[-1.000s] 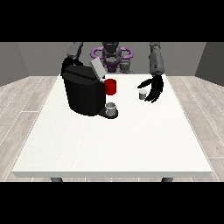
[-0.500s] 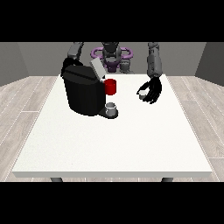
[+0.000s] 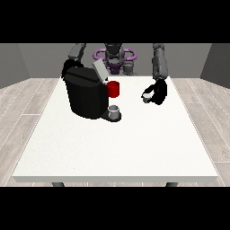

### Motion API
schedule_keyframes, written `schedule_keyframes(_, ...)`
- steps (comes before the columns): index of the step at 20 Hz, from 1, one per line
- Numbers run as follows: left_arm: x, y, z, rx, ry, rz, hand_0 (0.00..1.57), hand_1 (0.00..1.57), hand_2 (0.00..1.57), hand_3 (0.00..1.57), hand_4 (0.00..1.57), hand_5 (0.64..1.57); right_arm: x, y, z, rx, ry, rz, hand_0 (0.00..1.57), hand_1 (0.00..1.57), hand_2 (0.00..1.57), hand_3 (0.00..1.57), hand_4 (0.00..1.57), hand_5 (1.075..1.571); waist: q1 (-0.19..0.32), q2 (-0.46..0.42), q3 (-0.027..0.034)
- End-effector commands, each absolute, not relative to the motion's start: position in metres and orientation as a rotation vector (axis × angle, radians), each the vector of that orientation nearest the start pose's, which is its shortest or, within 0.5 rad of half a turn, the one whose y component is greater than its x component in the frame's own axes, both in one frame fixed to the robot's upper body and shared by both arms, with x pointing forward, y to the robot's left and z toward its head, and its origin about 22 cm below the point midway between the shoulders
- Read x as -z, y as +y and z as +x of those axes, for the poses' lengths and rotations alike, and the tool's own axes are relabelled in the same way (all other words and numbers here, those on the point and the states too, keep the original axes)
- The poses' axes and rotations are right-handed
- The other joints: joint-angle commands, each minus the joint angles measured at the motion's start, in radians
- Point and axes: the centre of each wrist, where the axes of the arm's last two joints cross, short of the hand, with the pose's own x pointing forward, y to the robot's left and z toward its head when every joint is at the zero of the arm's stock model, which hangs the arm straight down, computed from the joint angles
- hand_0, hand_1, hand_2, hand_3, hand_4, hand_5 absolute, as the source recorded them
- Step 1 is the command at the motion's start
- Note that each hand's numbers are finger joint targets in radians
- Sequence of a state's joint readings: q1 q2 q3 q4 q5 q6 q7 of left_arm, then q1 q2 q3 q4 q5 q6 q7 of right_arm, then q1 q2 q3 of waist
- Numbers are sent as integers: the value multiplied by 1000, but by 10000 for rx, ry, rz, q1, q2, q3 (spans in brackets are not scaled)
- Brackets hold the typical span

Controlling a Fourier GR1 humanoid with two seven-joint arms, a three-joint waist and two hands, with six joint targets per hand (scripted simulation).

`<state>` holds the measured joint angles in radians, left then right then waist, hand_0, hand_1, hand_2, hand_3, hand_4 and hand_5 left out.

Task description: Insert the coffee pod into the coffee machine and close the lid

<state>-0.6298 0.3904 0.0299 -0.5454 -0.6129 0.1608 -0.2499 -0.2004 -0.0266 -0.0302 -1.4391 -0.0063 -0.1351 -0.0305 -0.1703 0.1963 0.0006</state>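
1. The white desk (image 3: 117, 148) carries the coffee machine and the things near it.
2. The black coffee machine (image 3: 85, 96) stands at the view's left, its lid (image 3: 99, 71) tilted open, a red part (image 3: 113, 89) on its front and a grey cup (image 3: 114, 111) on its tray.
3. The hand at the view's right (image 3: 158, 93) hovers well apart from the machine, fingers curled round the coffee pod (image 3: 147, 96), a small pale thing still on the desk.
4. The other hand is hidden behind the machine; its state cannot be told.
5. The step appears to be grasping: next, the pod needs lifting and moving across to the opening under the lid.
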Motion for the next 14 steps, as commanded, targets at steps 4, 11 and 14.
schedule_keyframes(4, 3, 308, 380, 9005, -14367, 6686, 1468, 1468, 1468, 1414, 607, 1571, -12, -216, 298, 1181, -16186, -1164, 0, 0, 0, 0, 398, 1571, 497, -276, -7)
schedule_keyframes(11, -44, 285, 407, 9168, -15001, 5967, 1289, 1289, 1362, 1337, 557, 1571, 8, -238, 295, 992, -15543, -1268, 0, 0, 0, 0, 459, 1571, 420, -824, -4)
schedule_keyframes(14, -94, 284, 426, 9620, -15390, 6012, 1256, 1256, 1331, 1292, 545, 1571, 20, -234, 291, 943, -15427, -1063, 0, 0, 0, 0, 490, 1571, 322, -1009, -1)
